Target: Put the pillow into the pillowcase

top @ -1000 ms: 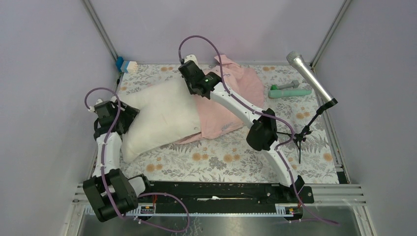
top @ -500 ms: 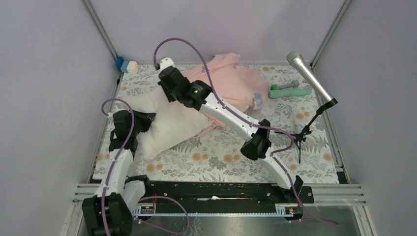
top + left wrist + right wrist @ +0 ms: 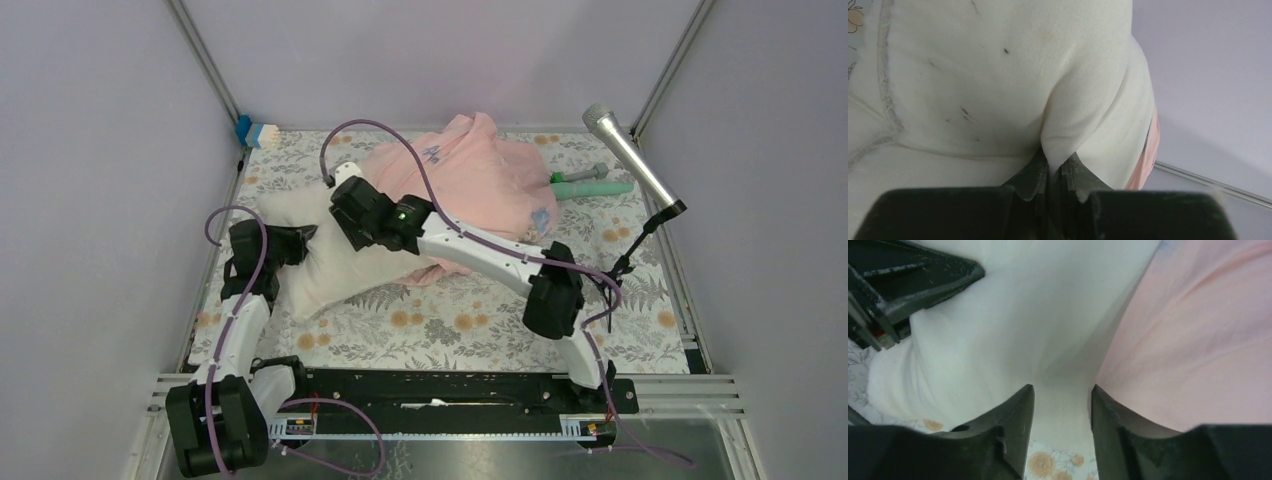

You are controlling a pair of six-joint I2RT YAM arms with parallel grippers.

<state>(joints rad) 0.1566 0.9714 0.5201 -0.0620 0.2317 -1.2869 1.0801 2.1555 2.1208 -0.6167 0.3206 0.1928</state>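
Floral cloth [image 3: 450, 320], left gripper [image 3: 1053, 167] pinching pillow [image 3: 973, 75]

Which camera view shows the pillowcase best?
The top external view: almost the whole pillowcase is seen there, bunched up, with its dark writing. The left wrist view shows only a thin pink strip behind the pillow. The right wrist view shows a close pink patch.

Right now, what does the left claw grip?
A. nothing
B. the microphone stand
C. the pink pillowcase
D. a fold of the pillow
D: the left wrist view shows the left claw shut on a pinched fold of the pillow.
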